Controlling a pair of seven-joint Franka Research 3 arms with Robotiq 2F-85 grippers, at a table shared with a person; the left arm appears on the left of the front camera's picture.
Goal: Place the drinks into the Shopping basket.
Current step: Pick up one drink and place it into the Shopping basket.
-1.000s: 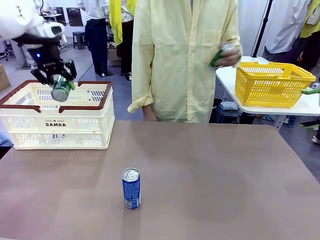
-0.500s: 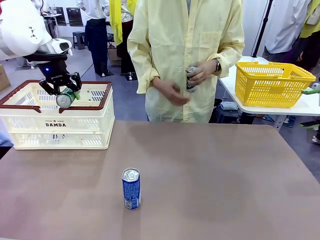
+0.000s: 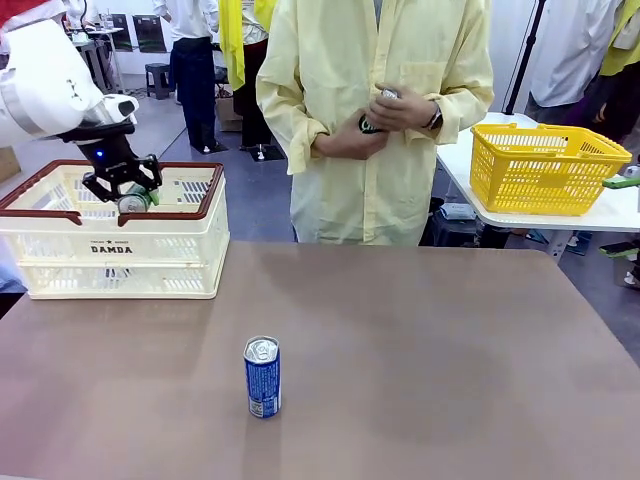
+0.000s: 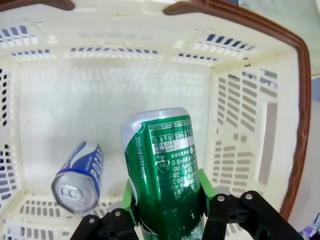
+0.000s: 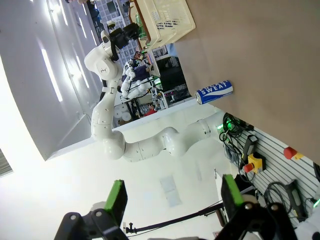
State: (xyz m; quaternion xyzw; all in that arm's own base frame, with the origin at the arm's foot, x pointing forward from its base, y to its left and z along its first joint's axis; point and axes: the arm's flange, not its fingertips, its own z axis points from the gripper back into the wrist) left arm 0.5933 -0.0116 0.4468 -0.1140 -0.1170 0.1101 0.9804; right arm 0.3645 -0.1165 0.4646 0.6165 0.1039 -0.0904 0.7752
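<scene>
green can (image 4: 165, 170), silver rim, white print

Beyond the far edge of a matte brown table (image 3: 450, 340), blue-grey floor (image 3: 245, 200), with a black stool (image 3: 158, 78) far back at left. At right, a white side table (image 3: 600, 216) bearing a yellow mesh basket (image 3: 545, 165). Overhead, long bright light strips (image 5: 50, 70).

Shopping basket (image 3: 111, 249), front wall: "DAMDA" in dark capitals; the smaller line above it is too small to read;
green can (image 4: 165, 170), side: "250 ml (110 kcal)" in white, running along the can; the fine print beside it is not legible;
blue can (image 5: 214, 92), side: "SWEAT" in white capitals
</scene>
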